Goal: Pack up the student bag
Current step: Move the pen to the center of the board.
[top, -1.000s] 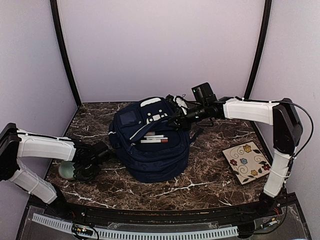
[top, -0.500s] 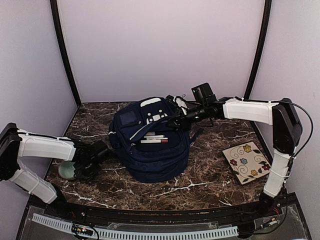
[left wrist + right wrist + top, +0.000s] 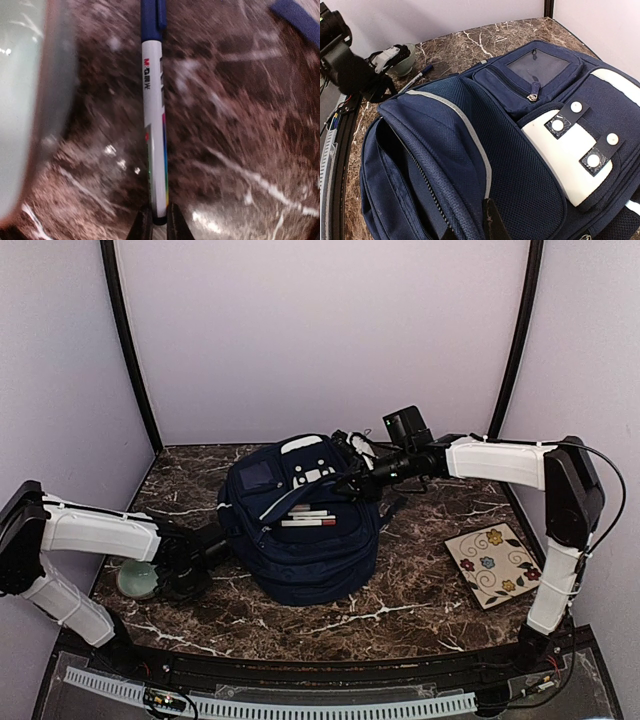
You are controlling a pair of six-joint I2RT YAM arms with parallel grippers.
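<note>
The student bag [image 3: 300,535] lies mid-table, a navy backpack with white patches, its main pocket [image 3: 400,170] gaping open. Two pens [image 3: 307,516] show inside the opening. My right gripper [image 3: 470,227] is shut on the zippered flap edge [image 3: 455,200] and holds it up; the same gripper [image 3: 355,485] sits at the bag's far right side. My left gripper [image 3: 159,220] is shut on the tail of a white pen with a blue cap [image 3: 154,100], low over the marble just left of the bag. From above, the left gripper [image 3: 190,565] hides that pen.
A pale green bowl [image 3: 135,580] stands just left of the left gripper and fills the left edge [image 3: 20,100] of its wrist view. A flowered tile [image 3: 493,563] lies at the right of the marble table [image 3: 420,595]. Walls enclose the back and both sides.
The left jaws have closed onto the pen, and the left arm has shifted slightly right, uncovering more of the green bowl. The right arm and the bag have stayed put.
</note>
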